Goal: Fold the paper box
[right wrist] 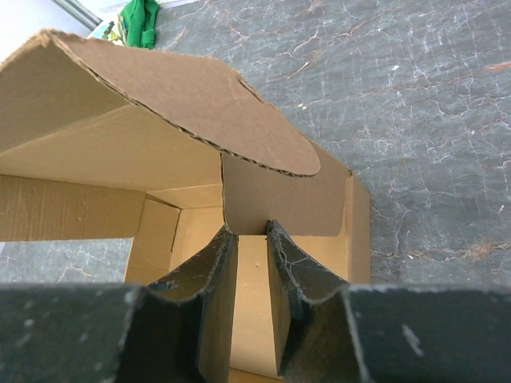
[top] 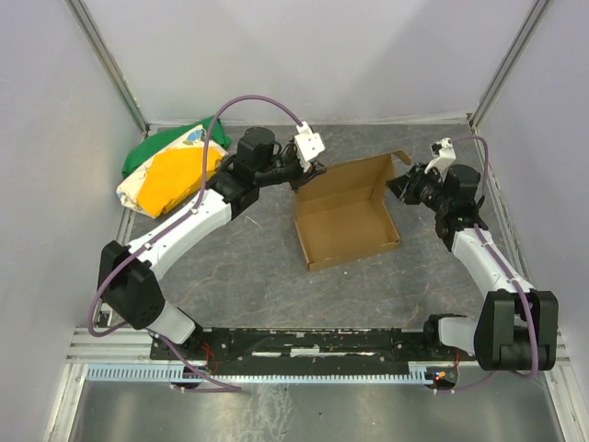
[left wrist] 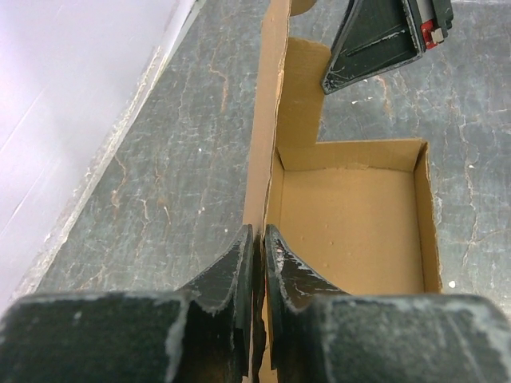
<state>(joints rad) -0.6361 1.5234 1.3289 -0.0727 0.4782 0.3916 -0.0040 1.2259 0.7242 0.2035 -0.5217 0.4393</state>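
Half-finished, judging by raised walls and unclosed lid: pinching left-of-frame edge of paper box's raised lid in narrow left gripper (left wrist: pixel 257 233), reaching part-open, empty right gripper (right wrist: pixel 249 231) toward side flap (right wrist: pixel 279 203).

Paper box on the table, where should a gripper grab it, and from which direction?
Pinch an upright side wall at its top edge, coming from above, one finger inside and one outside. The paper box is far wider than the jaws and lies flat on its base, so only the thin walls fit.
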